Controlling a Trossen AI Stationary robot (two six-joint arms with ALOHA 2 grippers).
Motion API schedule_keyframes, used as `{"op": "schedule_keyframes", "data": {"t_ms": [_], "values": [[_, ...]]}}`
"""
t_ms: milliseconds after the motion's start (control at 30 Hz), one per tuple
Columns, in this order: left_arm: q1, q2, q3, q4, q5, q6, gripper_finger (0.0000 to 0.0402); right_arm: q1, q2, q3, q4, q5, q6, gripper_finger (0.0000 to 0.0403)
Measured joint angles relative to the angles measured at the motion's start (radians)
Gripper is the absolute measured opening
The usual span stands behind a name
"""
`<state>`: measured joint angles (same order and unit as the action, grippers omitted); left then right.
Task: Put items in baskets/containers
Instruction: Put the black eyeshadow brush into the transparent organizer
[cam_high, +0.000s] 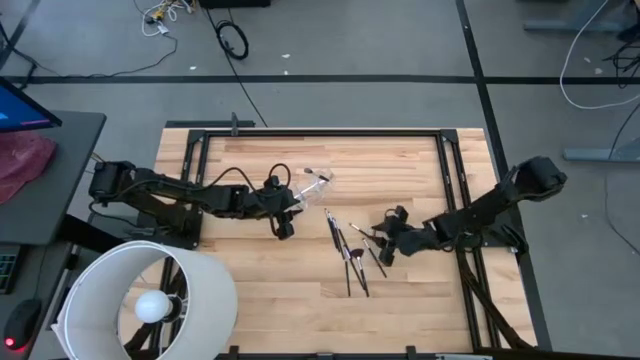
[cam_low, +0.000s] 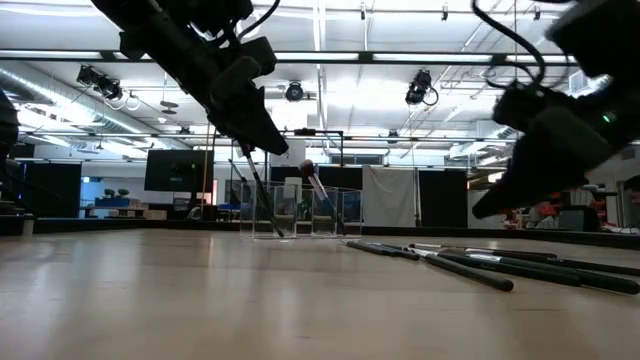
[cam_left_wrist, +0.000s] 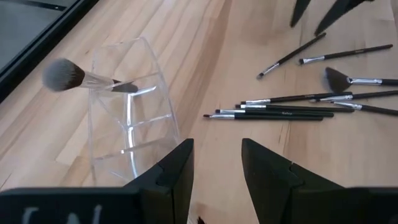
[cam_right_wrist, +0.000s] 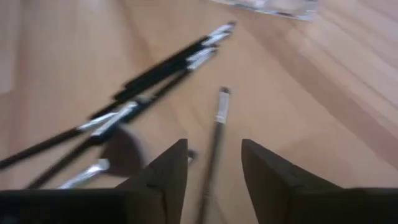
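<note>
Hovering low over the loose brushes (cam_high: 352, 255) on the surface, your right gripper (cam_right_wrist: 214, 168) had its jaws apart around one thin handle, nothing gripped. A skewed close could have flicked that brush into its neighbours. Your left gripper (cam_left_wrist: 216, 163) waited just beside the clear cup (cam_left_wrist: 127, 118), jaws open and empty; a nudge could have tipped it and its fluffy brush (cam_left_wrist: 68, 74)

Slim dark-handled makeup brushes (cam_right_wrist: 155, 74): blurred in the right wrist view, tips indistinct; exact count untellable from above. Small clear plastic cup (cam_high: 316, 183): barely discernible in the high view, outline mostly lost against the wood.
</note>
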<state>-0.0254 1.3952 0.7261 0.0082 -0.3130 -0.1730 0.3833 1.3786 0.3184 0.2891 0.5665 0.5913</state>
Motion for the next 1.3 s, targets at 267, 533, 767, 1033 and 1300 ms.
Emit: {"op": "schedule_keyframes", "data": {"t_ms": [267, 533, 767, 1033, 1300], "values": [[0.000, 0.000, 0.000, 0.021, 0.000, 0.000, 0.0138, 0.023, 0.142, -0.126, 0.279, 0.072, 0.068, 0.0160], [0.000, -0.001, 0.000, 0.037, 0.000, 0.000, 0.0138, 0.038, 0.264, -0.110, 0.450, 0.177, 0.002, 0.0157], [0.000, -0.001, 0.000, 0.034, 0.000, 0.000, 0.0138, 0.046, 0.264, -0.110, 0.456, 0.181, 0.007, 0.0139], [0.000, -0.001, 0.000, 0.034, 0.000, 0.000, 0.0138, 0.046, 0.264, -0.110, 0.451, 0.110, 0.011, 0.0137], [0.000, -0.001, 0.000, 0.033, 0.000, 0.000, 0.0138, 0.046, 0.266, -0.110, 0.452, 0.081, 0.029, 0.0137]]}}
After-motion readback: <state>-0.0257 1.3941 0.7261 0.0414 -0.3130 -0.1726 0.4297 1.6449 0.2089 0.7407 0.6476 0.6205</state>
